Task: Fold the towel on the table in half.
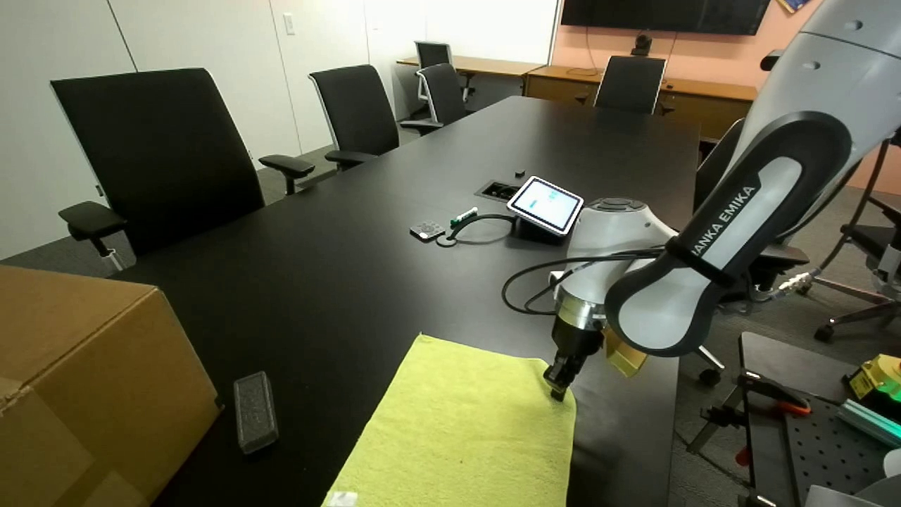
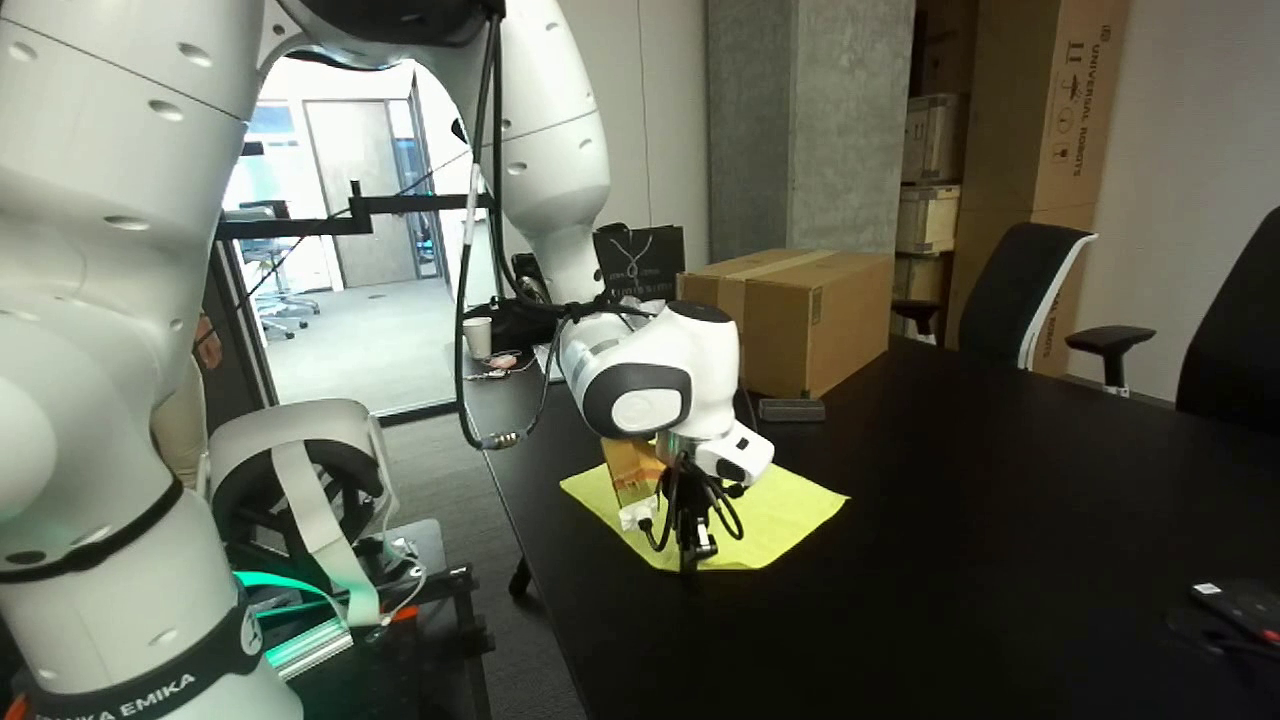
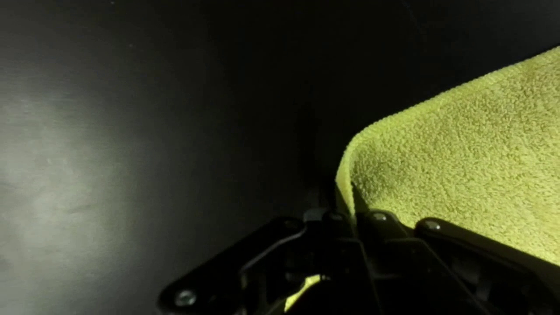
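The yellow-green towel (image 1: 457,429) lies spread out on the long black table (image 1: 317,303), its near part cut off by the frame's bottom in this exterior view. My gripper (image 1: 558,393) points down at the towel's corner by the table's side edge. In the wrist view, the gripper (image 3: 352,205) is shut with the hem of the towel (image 3: 472,175) pinched upright between its fingers. Around the pinch the cloth rises slightly into a fold; elsewhere it looks flat. In an exterior view, the arm hides part of the towel (image 2: 790,515).
A brown cardboard box (image 1: 105,394) and a dark grey block (image 1: 255,412) sit beside the towel. Farther along the table are a tablet (image 1: 545,204), a green marker (image 1: 463,216) and a small square object (image 1: 426,231). A tool cart (image 1: 816,422) stands off the table's side edge.
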